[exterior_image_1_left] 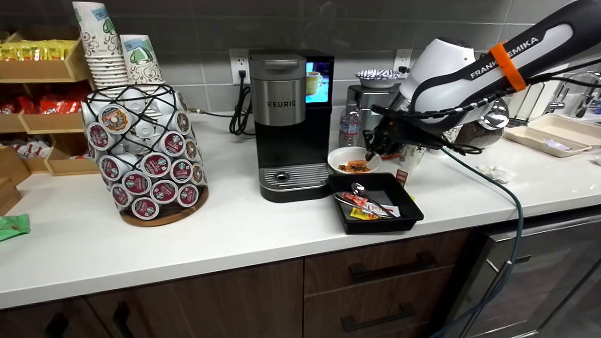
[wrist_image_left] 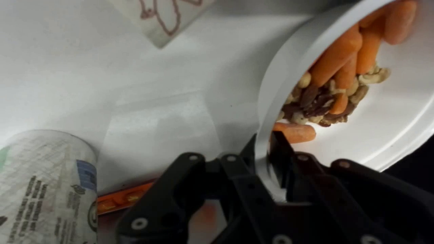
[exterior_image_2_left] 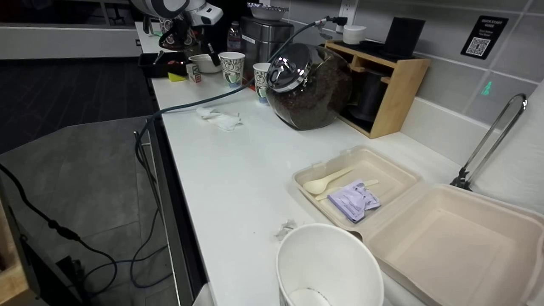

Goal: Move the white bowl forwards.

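The white bowl (exterior_image_1_left: 346,153) holds baby carrots and nuts. It appears to rest on the counter behind the black tray and beside the coffee maker. In an exterior view it sits partly behind the small box (exterior_image_2_left: 204,65). My gripper (exterior_image_1_left: 371,152) reaches down to the bowl's rim on the side away from the coffee maker. In the wrist view the bowl (wrist_image_left: 403,98) fills the right side. My gripper (wrist_image_left: 266,139) straddles its rim, one finger inside and one outside, both seeming to touch the wall. The bowl's underside is hidden.
The black tray (exterior_image_1_left: 382,226) with cutlery and packets sits in front of the bowl. The coffee maker (exterior_image_1_left: 281,141) and a water bottle (exterior_image_1_left: 350,126) stand close. Paper cups (exterior_image_2_left: 232,68) and a small box (exterior_image_2_left: 194,73) are near the arm. A cable (exterior_image_2_left: 204,100) crosses the counter.
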{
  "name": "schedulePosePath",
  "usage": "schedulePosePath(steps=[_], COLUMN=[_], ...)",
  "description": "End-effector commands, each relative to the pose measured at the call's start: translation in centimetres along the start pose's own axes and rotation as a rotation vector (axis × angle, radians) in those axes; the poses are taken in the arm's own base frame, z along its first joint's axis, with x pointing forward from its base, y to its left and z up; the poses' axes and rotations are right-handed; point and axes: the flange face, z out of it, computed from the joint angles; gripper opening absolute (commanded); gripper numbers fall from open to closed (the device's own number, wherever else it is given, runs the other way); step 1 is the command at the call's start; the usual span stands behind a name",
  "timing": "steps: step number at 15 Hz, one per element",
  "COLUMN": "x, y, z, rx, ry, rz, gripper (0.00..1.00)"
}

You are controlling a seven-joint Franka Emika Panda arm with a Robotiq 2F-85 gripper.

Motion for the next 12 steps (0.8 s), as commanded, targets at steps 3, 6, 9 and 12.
schedulePosePath(steps=[3, 6, 9, 12], x=[0.7, 0.9, 0.8, 0.4], y=[-0.2, 0.0, -0.1, 0.1], z=[-0.4, -0.6, -1.2, -2.1], rx=[0.001, 0.001, 0.008, 0.015], ry=[-0.003, -0.001, -0.020, -0.058], rz=[0.049, 0.062, 0.066, 0.061], gripper=[0.02, 0.02, 0.02, 0.02])
